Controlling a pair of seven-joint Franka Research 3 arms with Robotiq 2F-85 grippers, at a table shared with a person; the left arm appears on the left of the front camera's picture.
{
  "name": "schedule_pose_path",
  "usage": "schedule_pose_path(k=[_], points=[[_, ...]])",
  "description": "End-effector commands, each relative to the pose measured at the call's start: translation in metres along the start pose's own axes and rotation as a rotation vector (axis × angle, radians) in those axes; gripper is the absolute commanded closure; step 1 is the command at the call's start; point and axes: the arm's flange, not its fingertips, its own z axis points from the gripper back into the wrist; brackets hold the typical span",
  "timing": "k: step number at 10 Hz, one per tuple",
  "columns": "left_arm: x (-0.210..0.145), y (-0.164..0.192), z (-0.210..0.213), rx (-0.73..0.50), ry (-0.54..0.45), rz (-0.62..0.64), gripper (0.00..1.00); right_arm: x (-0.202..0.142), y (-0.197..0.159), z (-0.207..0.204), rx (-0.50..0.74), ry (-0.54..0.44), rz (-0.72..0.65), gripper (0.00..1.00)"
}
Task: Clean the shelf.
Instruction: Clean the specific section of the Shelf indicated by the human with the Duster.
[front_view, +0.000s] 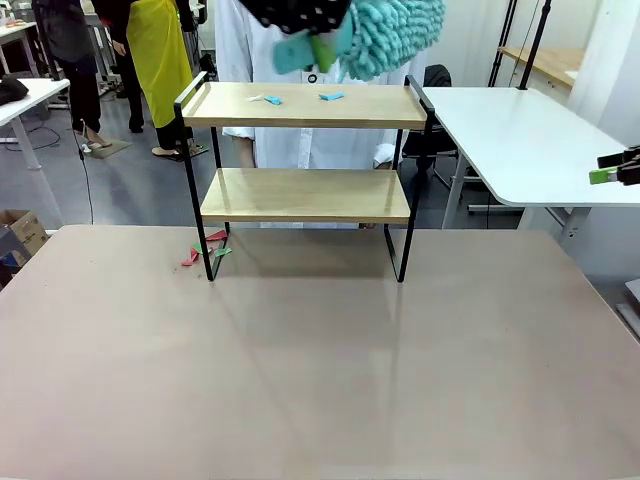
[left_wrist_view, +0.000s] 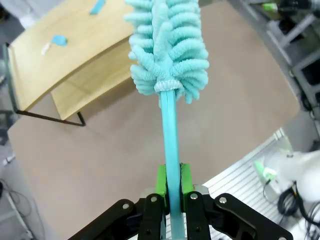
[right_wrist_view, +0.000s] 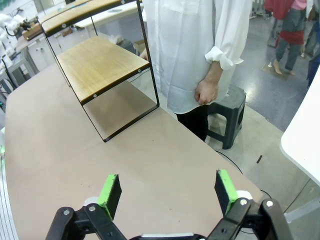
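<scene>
**Top board: duster raised, sweep not yet begun**

Shelf (front_view: 300, 108) at far middle of the tan table (front_view: 320, 380); person in a white coat (right_wrist_view: 200, 45) just behind it. Left gripper (left_wrist_view: 172, 181) pinching the teal handle of a fluffy duster (left_wrist_view: 170, 45). Duster head raised above shelf height toward the right end, not touching. Right gripper (right_wrist_view: 167, 187) spread wide, holding nothing, off to the right.

Blue paper scraps (front_view: 272, 100) and a white bit on the top board. Red and green scraps (front_view: 205, 248) on the table by the near left foot.

Judged step: approach before the first sweep. Next move calls for lowering the head onto the board and brushing across through the scraps, clear of the raised side rails.

No brand, label or readable writing.
</scene>
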Motion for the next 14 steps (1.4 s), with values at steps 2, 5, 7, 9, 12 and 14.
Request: schedule_pose_path(k=[2, 5, 7, 9, 12, 14], points=[[0.05, -0.039, -0.03, 0.168, -0.061, 0.183, 0.87, 0.002, 0.002, -0.001, 0.001, -0.002, 0.004, 0.0], [0.038, -0.029, -0.044, 0.127, -0.059, 0.166, 0.87, 0.002, 0.002, -0.001, 0.001, -0.002, 0.004, 0.0], [0.038, -0.029, -0.044, 0.127, -0.059, 0.166, 0.87, 0.002, 0.002, -0.001, 0.001, -0.002, 0.004, 0.0], [0.04, -0.048, -0.066, 0.157, -0.124, 0.265, 0.87, 0.002, 0.002, -0.001, 0.001, -0.002, 0.004, 0.0], [0.063, -0.073, -0.102, 0.136, -0.138, 0.36, 0.87, 0.002, 0.002, -0.001, 0.001, -0.002, 0.004, 0.0], [0.07, -0.077, -0.124, 0.096, -0.116, 0.411, 0.87, 0.002, 0.002, -0.001, 0.001, -0.002, 0.004, 0.0]])
